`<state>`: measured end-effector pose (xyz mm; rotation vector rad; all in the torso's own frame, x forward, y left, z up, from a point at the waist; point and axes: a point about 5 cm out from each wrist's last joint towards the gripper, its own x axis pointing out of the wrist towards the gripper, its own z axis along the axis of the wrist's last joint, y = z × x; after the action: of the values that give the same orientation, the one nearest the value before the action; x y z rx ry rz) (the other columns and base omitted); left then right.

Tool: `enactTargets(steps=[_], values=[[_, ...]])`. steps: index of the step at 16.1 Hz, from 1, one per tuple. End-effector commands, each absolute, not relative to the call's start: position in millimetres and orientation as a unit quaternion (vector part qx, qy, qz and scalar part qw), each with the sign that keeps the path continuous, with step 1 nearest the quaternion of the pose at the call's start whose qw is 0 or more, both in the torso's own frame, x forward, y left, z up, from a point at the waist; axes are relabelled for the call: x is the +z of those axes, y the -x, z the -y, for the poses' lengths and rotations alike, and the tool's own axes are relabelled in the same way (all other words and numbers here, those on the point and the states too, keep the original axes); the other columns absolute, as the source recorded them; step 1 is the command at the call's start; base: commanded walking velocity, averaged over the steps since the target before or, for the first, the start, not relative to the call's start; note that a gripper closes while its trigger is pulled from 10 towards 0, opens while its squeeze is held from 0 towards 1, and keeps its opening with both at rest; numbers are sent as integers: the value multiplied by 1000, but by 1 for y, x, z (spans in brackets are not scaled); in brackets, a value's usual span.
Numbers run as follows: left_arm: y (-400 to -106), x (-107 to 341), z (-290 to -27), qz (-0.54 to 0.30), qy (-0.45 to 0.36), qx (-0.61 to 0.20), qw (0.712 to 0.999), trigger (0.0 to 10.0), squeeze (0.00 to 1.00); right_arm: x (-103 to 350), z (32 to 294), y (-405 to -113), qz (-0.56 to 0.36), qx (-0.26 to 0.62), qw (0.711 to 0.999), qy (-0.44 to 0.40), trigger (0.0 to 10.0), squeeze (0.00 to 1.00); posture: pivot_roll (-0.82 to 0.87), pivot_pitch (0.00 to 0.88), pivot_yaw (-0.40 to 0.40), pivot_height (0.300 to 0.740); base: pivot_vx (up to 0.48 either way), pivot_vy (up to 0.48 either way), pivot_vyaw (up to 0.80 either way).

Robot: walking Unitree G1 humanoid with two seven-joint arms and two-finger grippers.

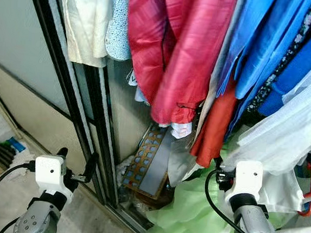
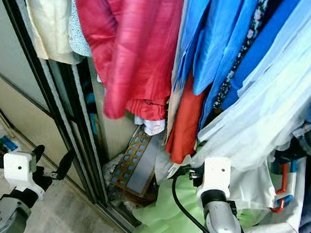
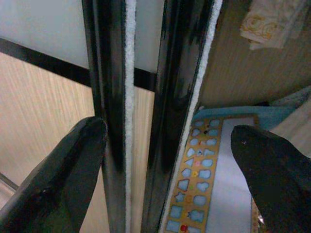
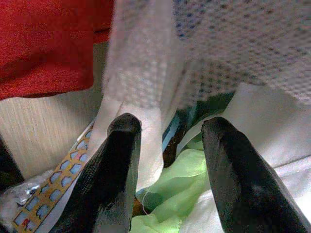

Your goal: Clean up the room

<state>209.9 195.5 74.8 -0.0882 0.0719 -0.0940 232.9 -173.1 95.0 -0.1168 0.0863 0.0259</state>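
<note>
A wardrobe stands before me with a black-framed sliding door [image 1: 85, 105]. My left gripper [image 1: 77, 163] is open low down at the door's edge. In the left wrist view the black frame rails [image 3: 170, 97] run between its fingers [image 3: 63, 179]. My right gripper [image 4: 170, 160] is open among the hanging clothes, where a sheer white garment [image 4: 141, 97] hangs down over its gap. A light green cloth [image 1: 190, 212] lies heaped on the wardrobe floor below it. From the rail hang red [image 1: 177, 53], blue [image 1: 270, 45] and white [image 1: 296, 123] garments.
A board with coloured shape cut-outs [image 1: 149, 162] leans inside the wardrobe bottom. A cream garment [image 1: 88, 18] hangs at the left end. A red hanger [image 1: 310, 190] sits at the right. Pale floor [image 1: 7, 191] lies left of the door.
</note>
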Motion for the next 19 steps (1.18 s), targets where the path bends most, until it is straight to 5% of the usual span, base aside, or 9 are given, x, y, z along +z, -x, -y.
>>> enactTargets(steps=[1, 19], values=[[-210, 78, -194, -33, 38, -56, 997, 10000, 0, 100, 173, -234, -36, 18, 997, 64, 10000, 0, 7, 0, -21, 740, 0, 0, 800], [-218, 78, -183, -23, 27, -70, 997, 10000, 0, 91, 165, -243, -46, 37, 996, 71, 10000, 0, 7, 0, -24, 740, 0, 0, 800]])
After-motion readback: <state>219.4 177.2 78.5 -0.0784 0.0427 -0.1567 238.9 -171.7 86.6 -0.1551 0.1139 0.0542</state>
